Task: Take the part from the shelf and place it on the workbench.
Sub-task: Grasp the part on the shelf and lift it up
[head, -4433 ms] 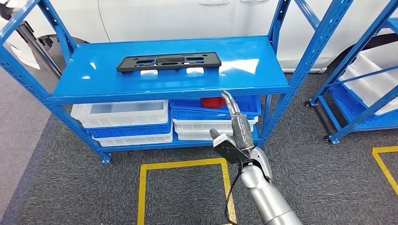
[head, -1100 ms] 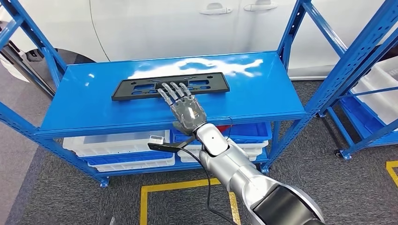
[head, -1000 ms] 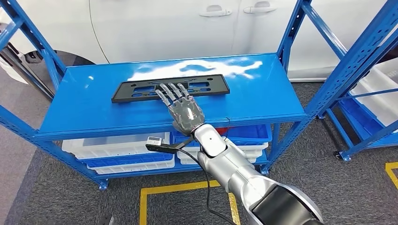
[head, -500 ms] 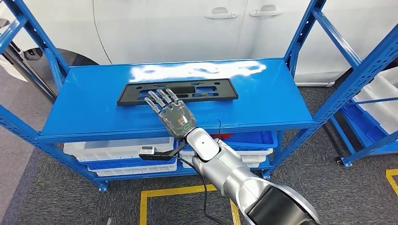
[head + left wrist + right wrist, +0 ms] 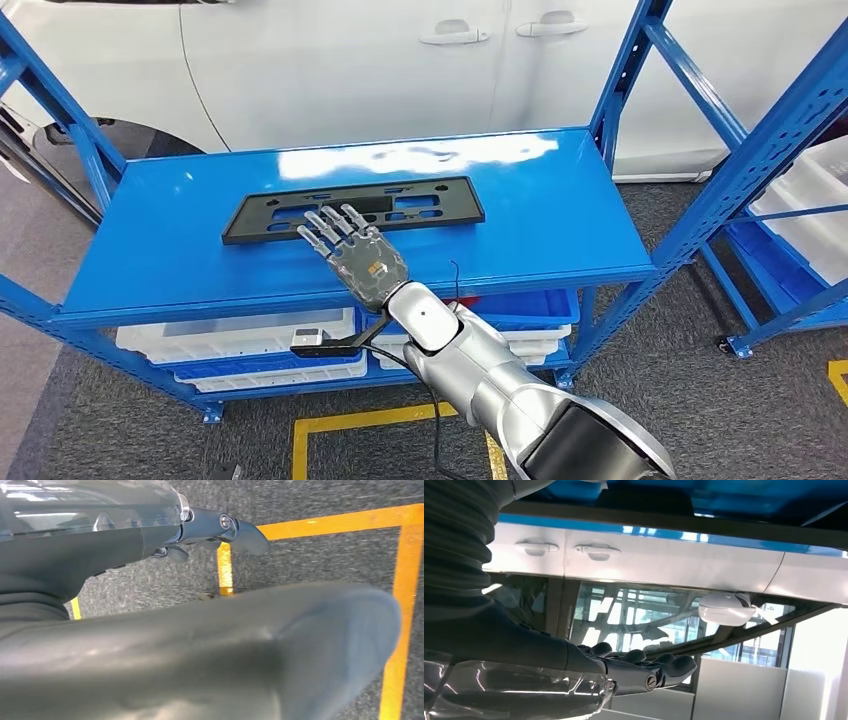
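**Part flat on the shelf, right hand spread over its near edge**

Part (image 5: pixel 355 208), a long black plate with cut-outs, lies flat on the top deck of the blue shelf (image 5: pixel 540 215), running lengthwise across it and a bit toward the back. The right hand (image 5: pixel 355 255) reaches in over the deck from the front with its palm down and fingers spread apart, grasping nothing. Its fingertips (image 5: pixel 327 220) sit over the near edge of the part, left of the part's middle; from here I cannot tell whether they touch it or float just above. The silver right arm (image 5: pixel 480 375) runs back toward the robot, with a small black bracket sticking out beside the wrist.

Under the deck, white and blue bins (image 5: pixel 240 345) are stacked on the lower level. A white car (image 5: pixel 400 70) stands right behind the shelf.

The left hand (image 5: pixel 220 527) hangs above grey carpet marked with yellow lines (image 5: pixel 400 605); whether its fingers are curled or loose I cannot tell.
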